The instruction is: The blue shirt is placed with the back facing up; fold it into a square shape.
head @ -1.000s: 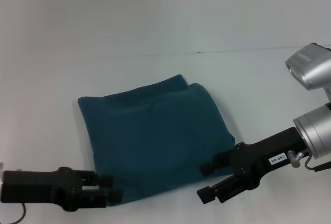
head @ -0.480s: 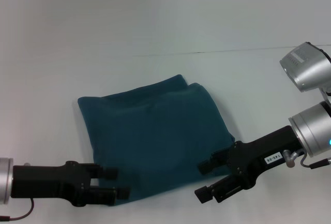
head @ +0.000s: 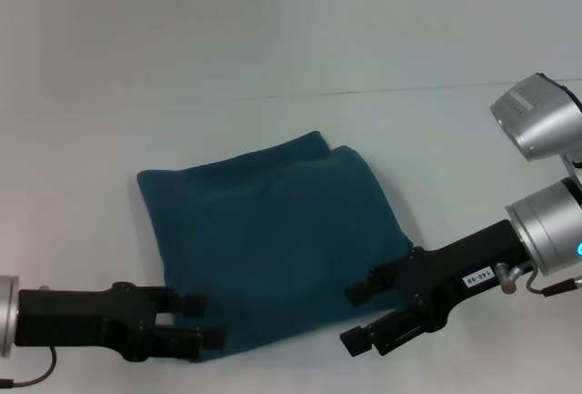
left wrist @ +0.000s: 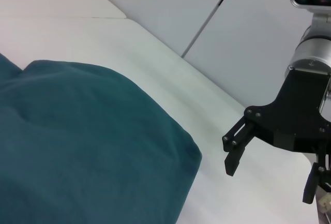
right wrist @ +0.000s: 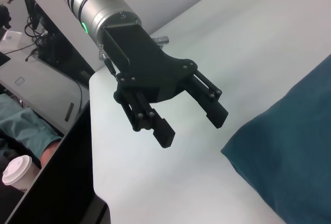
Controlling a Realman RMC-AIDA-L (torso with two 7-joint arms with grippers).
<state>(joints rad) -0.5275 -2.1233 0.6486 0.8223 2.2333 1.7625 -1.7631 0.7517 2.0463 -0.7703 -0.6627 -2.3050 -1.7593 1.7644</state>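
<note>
Here, legend for the head view, w/ wrist views as cross-check.

Blue shirt: lies flat near mid table, already a rough square; plain side up, no lettering visible. Two layers show at far edge.

Key relation: near edge of shirt faces both grippers; near-left corner just beside left gripper, near-right corner just beside right gripper. No clear long axis, sides approx. equal.

Left gripper: at near-left corner of shirt, fingertips over or at the hem; contact cannot be confirmed. Jaws parted, nothing between them. Seen likewise in right wrist view, clear of the cloth.

Right gripper: off near-right corner, apart from fabric. Jaws spread wide, empty; same in left wrist view.

Nearer arm: left, marginally.

Judgement: fold looks near done; any next move prob. a tidy-up of near edge or retreat.

Risk: snagging the hem would spoil the square.
</note>
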